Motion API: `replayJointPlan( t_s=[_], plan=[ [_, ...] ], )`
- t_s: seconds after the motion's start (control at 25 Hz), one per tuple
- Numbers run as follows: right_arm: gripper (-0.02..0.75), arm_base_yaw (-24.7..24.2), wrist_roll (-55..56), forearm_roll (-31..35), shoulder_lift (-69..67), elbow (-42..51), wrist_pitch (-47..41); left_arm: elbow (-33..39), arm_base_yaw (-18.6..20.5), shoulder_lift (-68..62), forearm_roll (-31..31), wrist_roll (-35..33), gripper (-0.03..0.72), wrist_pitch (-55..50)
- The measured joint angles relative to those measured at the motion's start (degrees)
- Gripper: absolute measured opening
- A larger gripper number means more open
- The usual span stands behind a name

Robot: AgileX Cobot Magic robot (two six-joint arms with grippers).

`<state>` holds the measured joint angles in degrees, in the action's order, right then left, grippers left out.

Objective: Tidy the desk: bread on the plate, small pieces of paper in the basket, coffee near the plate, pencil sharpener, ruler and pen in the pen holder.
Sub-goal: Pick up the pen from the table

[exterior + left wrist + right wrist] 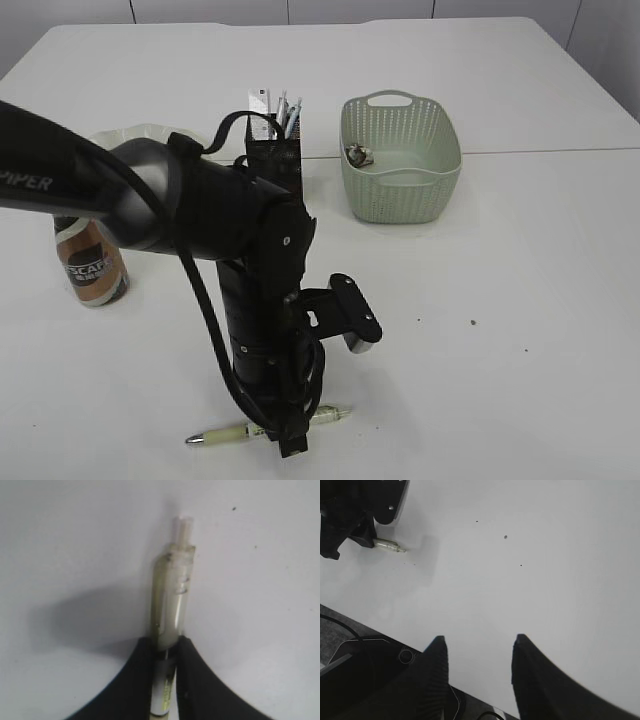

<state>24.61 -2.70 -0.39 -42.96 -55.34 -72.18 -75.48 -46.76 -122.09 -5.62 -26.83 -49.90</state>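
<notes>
Near the front edge of the desk point(520, 300) lies a pale green, clear-bodied pen point(225, 434). My left gripper point(285, 437) reaches down onto its middle. The left wrist view shows both black fingers pressed against the pen point(170, 605), so the left gripper point(165, 645) is shut on it. The right gripper point(479, 640) hangs open over bare desk with nothing between its fingers. The black mesh pen holder point(272, 160) holds the ruler point(260, 103) and some pens. The coffee point(92, 270) stands at the left, near the plate point(130, 133). Bread and pencil sharpener are hidden.
The green basket point(400, 190) stands at the back right with a crumpled scrap of paper point(358, 155) inside. The left arm's dark body blocks the middle of the exterior view. In the right wrist view the pen point(390, 545) and the left arm are at the upper left.
</notes>
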Motion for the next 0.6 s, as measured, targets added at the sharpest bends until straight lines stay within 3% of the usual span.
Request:
replayJointPlan(
  t_s=[0.36,0.6],
  plan=[
    [0.313,0.0,0.0,0.0,0.0,0.0,0.0,2.4,4.6,5.0,-12.2,0.0,0.071,2.7],
    [0.312,0.0,0.0,0.0,0.0,0.0,0.0,16.3,6.2,15.7,-16.9,0.0,0.07,18.2]
  ],
)
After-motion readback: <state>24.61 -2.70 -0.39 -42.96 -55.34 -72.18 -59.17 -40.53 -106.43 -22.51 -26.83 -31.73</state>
